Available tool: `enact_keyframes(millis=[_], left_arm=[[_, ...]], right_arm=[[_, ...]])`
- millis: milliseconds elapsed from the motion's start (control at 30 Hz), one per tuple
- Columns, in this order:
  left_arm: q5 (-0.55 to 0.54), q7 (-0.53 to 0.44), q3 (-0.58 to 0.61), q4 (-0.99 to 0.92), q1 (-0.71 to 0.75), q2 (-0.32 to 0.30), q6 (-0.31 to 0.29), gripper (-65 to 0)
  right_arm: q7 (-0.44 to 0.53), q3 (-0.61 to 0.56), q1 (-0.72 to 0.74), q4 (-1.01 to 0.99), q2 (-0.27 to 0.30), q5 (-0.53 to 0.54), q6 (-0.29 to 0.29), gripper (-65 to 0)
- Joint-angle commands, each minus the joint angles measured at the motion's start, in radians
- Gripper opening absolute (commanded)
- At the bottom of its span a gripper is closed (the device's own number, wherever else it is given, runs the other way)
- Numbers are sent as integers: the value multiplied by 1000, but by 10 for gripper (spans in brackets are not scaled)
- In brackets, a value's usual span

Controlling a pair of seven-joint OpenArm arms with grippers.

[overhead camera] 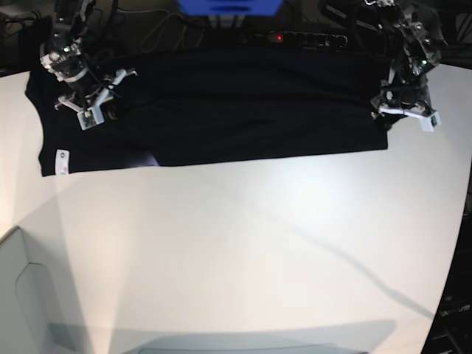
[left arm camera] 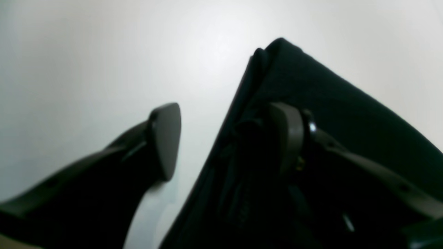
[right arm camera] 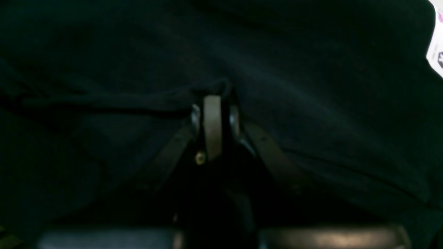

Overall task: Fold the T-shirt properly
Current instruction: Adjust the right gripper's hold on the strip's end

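The black T-shirt [overhead camera: 243, 110] lies spread flat across the back of the white table [overhead camera: 243, 243], with a small white tag [overhead camera: 62, 156] at its front left corner. In the right wrist view my right gripper [right arm camera: 213, 110] is shut on a ridge of the black cloth [right arm camera: 311, 86], with the white tag [right arm camera: 436, 52] at the frame's right edge. It sits on the shirt's left part in the base view [overhead camera: 102, 112]. My left gripper [left arm camera: 226, 138] is open at the shirt's right edge [overhead camera: 385, 116]: one finger [left arm camera: 166, 138] is over bare table, the other finger [left arm camera: 289, 138] is above the cloth [left arm camera: 346, 103].
A power strip with a red light [overhead camera: 295, 37] and a blue object [overhead camera: 228, 6] lie behind the shirt. Cables run along the back edge. A pale grey panel [overhead camera: 22, 295] stands at the front left. The table's edge curves down the right side [overhead camera: 461, 243].
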Motion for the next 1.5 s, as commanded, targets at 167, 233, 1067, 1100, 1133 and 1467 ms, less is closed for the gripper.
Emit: enact_keyframes(millis=[167,233,1067,1100,1133,1467], left_arm=[[-7,-10,-5,17,4,-12,1,-276],[-7,-10,-5,16,4,-12,1,-276],[-7,-10,-2,16,6,-10,2,-275],[-7,-10,0,16,6,-10,2,-275],[-7,-10,0,14,6,-10,2,-275],[-7,-10,1,14,15,-10,2,-275]], right_arm=[[23,-55,15,95,7,16,14,-650],[23,-94,16,118,8,15,14,-650],[17,152,114,224,-8,20,14,-332],[15,181,117,224,-10,20,14,-333],[15,202,113,224,-10,20,14,-333],[21,224,31,57,-5,16,14,-333]])
